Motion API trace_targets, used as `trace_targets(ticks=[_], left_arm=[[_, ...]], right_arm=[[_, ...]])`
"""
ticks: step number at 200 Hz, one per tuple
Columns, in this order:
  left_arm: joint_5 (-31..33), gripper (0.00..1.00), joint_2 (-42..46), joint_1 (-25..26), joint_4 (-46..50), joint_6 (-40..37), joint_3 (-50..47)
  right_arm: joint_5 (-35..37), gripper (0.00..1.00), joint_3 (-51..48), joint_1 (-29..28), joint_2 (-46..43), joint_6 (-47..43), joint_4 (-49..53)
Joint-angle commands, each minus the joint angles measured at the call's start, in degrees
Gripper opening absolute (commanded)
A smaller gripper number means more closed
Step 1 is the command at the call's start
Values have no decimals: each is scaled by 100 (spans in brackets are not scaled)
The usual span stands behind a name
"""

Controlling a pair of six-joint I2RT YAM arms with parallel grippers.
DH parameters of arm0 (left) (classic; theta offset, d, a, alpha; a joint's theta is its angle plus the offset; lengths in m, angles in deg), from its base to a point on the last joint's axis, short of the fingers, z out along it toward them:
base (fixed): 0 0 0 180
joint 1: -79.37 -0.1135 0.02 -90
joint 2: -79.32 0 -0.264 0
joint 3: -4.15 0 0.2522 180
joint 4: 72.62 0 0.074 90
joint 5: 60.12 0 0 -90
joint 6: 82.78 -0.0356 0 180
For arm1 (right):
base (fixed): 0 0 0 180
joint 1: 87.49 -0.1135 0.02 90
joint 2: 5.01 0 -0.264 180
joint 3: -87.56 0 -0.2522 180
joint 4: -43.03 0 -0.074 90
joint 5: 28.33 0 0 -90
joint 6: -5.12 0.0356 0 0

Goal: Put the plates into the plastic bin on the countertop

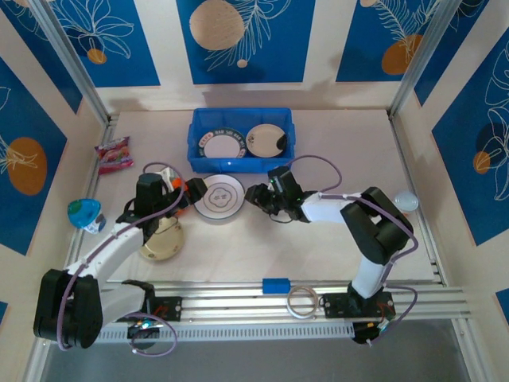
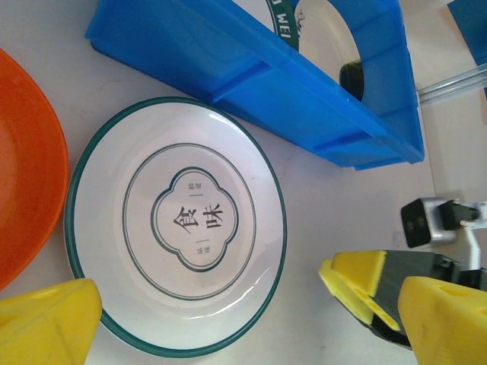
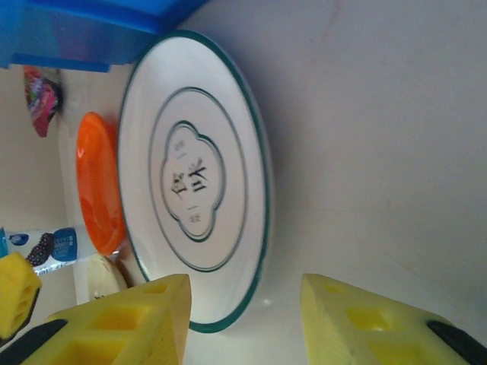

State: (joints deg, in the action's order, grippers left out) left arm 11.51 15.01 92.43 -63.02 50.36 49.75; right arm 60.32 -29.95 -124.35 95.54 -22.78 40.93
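Observation:
A white plate with a thin green rim and a line drawing (image 1: 220, 196) (image 2: 175, 224) (image 3: 194, 182) lies flat on the countertop (image 1: 318, 239), just in front of the blue plastic bin (image 1: 241, 163) (image 2: 251, 68). Inside the bin lie a green-lettered plate (image 1: 220, 143) and a cream plate (image 1: 265, 140). My left gripper (image 1: 189, 196) (image 2: 243, 334) is open wide at the plate's left edge, over an orange plate (image 1: 176, 186) (image 2: 27, 167) (image 3: 99, 186). My right gripper (image 1: 253, 195) (image 3: 247, 319) is closing at the plate's right edge, the rim just inside its fingers. A cream plate (image 1: 161, 239) sits under the left arm.
A pink snack packet (image 1: 114, 153) and a teal object (image 1: 84, 213) lie at the left. A small blue block (image 1: 276, 285) and a tape ring (image 1: 302, 302) rest on the metal rail (image 1: 238, 298) at the near edge. A pale round object (image 1: 406, 200) sits at the right wall.

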Motion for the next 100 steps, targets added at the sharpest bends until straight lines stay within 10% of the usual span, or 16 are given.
trace_targets(ticks=[1, 100], left_arm=[[34, 100, 34, 73, -144, -14, -26], [35, 99, 45, 66, -233, 28, -190]], right_arm=[[-234, 41, 87, 47, 164, 221, -4], [-738, 36, 460, 57, 934, 420, -251]])
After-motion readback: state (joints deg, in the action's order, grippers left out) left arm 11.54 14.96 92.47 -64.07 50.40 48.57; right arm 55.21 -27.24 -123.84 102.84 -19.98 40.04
